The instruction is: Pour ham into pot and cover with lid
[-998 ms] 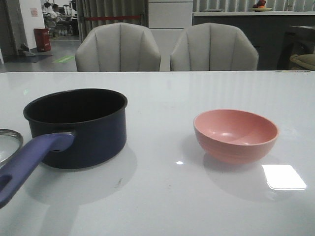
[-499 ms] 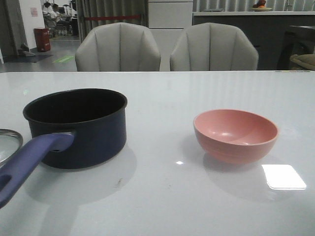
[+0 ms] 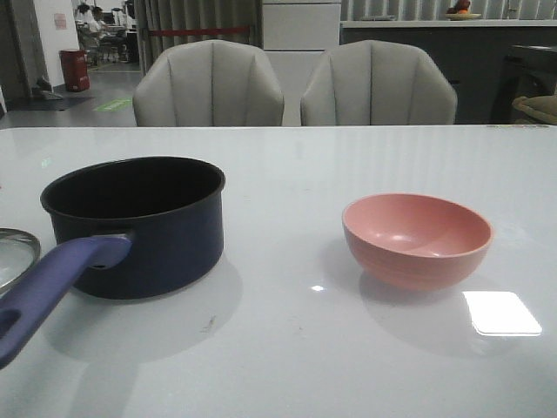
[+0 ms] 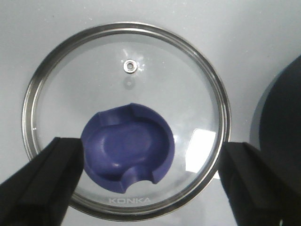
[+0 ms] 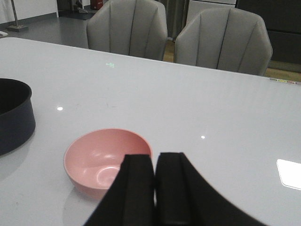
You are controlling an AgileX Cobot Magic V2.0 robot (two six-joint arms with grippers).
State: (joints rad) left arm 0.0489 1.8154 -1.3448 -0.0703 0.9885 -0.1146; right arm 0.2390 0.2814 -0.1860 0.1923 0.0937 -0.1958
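Note:
The navy pot (image 3: 139,226) stands at the left of the table, its purple-blue handle (image 3: 52,283) pointing toward the front. Its floor is hidden in the front view. The glass lid (image 4: 127,117) with its blue knob (image 4: 128,146) lies flat on the table left of the pot; only its rim (image 3: 17,244) shows in the front view. My left gripper (image 4: 150,146) is open wide above the lid, one finger on each side of the knob. My right gripper (image 5: 154,157) is shut and empty near the pink bowl (image 5: 101,157). No ham shows; the bowl (image 3: 416,237) looks empty.
Two grey chairs (image 3: 209,85) stand behind the table's far edge. The pot's wall (image 4: 282,132) shows close beside the lid in the left wrist view. The pot (image 5: 14,122) stands well apart from the bowl in the right wrist view.

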